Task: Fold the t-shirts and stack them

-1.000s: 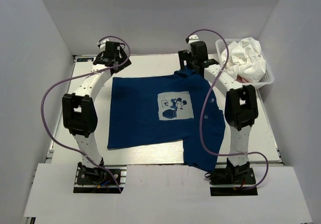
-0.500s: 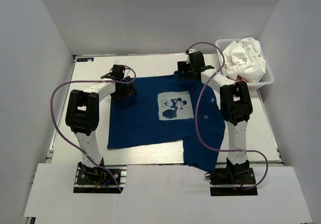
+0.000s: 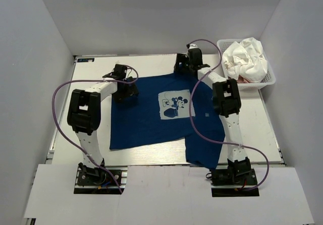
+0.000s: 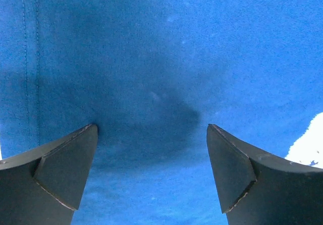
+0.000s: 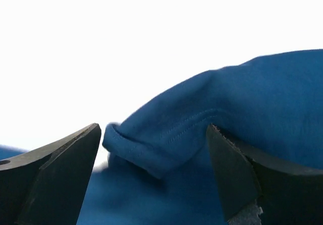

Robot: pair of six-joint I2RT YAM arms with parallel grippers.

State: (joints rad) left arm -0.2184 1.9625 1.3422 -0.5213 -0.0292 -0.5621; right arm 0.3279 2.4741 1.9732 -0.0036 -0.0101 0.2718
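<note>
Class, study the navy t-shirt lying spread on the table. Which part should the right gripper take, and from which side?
Take the rolled, stitched fold at the far edge of the navy t-shirt, coming down from above with the open right gripper straddling it. That fold stands up off the table, so the jaws can probably close around it; the rest lies flat.

We see the navy t-shirt (image 3: 146, 119) as matt, fine-knit cloth with stitched hems, its print (image 3: 176, 106) paler and flat. At two o'clock the basket (image 3: 262, 83) is white plastic mesh, holding a crumpled white t-shirt (image 3: 247, 58), soft cloth. Jaws of the left gripper (image 4: 151, 126) look matt dark plastic.
</note>
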